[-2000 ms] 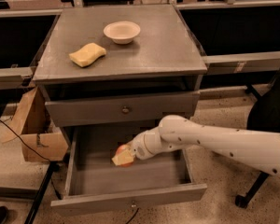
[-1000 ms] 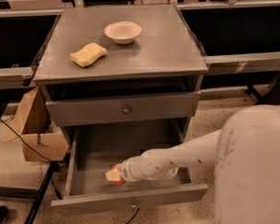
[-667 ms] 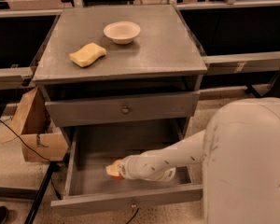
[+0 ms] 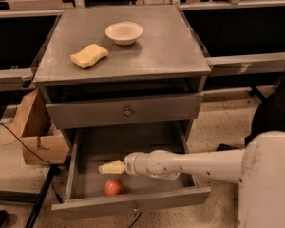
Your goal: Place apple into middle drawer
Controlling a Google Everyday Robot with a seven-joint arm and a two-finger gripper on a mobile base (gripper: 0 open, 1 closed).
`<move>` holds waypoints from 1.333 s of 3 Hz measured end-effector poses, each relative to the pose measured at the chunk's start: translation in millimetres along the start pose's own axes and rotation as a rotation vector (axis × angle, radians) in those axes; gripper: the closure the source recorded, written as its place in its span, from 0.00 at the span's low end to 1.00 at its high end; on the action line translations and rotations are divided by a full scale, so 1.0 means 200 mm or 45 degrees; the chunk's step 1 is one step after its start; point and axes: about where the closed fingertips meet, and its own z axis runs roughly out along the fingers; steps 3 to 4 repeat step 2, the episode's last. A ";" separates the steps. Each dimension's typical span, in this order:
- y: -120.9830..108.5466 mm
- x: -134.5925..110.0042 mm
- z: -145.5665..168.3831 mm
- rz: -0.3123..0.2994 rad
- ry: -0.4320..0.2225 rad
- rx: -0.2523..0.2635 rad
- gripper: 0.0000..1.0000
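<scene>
The red-orange apple (image 4: 113, 187) lies on the floor of the open middle drawer (image 4: 133, 206), near its front left. My gripper (image 4: 109, 167) reaches in from the right on a white arm and hovers just above and behind the apple, apart from it. It holds nothing. The drawer is pulled far out below the shut grey drawer front (image 4: 126, 111).
On the cabinet top (image 4: 161, 51) sit a white bowl (image 4: 124, 33) and a yellow wavy sponge (image 4: 89, 55). A cardboard box (image 4: 35, 134) stands on the floor left of the cabinet. A black cable (image 4: 23, 144) runs along the floor at the left.
The apple has left my gripper and now rests on the drawer floor. My gripper has come down and drawn back from it.
</scene>
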 end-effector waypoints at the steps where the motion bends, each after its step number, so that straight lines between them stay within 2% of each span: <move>1: -0.13 -0.22 -0.02 -0.157 -0.040 -0.112 0.00; 4: -0.13 -0.22 -0.02 -0.157 -0.040 -0.112 0.00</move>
